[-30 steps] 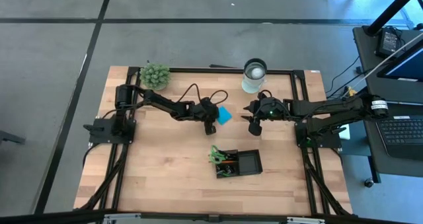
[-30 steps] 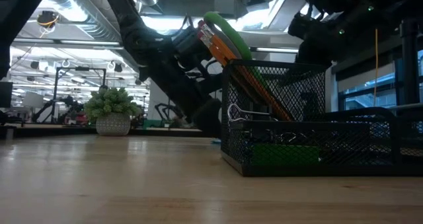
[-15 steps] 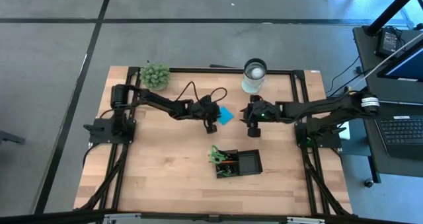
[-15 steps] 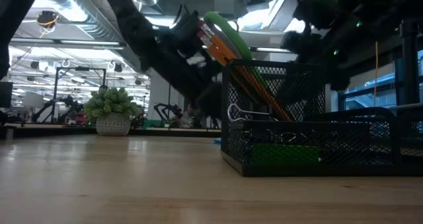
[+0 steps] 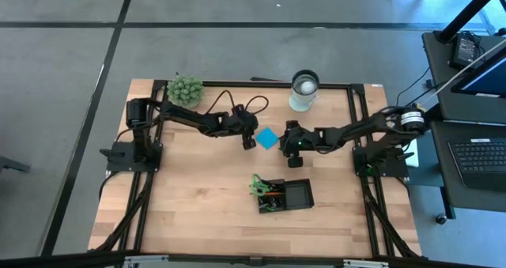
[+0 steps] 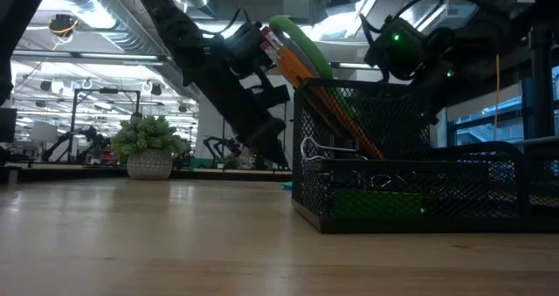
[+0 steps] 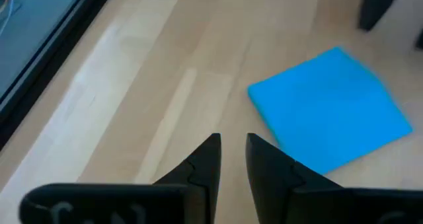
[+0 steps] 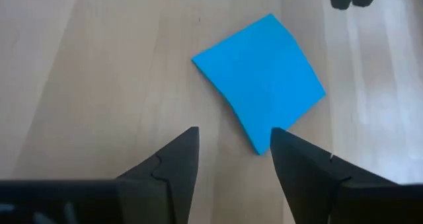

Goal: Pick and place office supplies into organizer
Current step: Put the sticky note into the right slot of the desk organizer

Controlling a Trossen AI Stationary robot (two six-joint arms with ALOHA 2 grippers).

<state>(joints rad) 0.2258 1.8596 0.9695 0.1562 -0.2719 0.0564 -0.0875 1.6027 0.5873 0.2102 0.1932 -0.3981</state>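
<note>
Blue note pad (image 5: 268, 137) lies flat between both tools, apparently untouched.

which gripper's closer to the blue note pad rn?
Roughly even. Left gripper sits just off the blue note pad on its left-arm side, jaws slightly apart and empty. Right gripper flanks the opposite edge, open, one finger nearly over a corner.

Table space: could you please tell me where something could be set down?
Bare wood lies left of the organizer along the near table edge, and right of it. It is crowded mid-table, where both claws flank the blue pad, and by the cup and plant.
</note>
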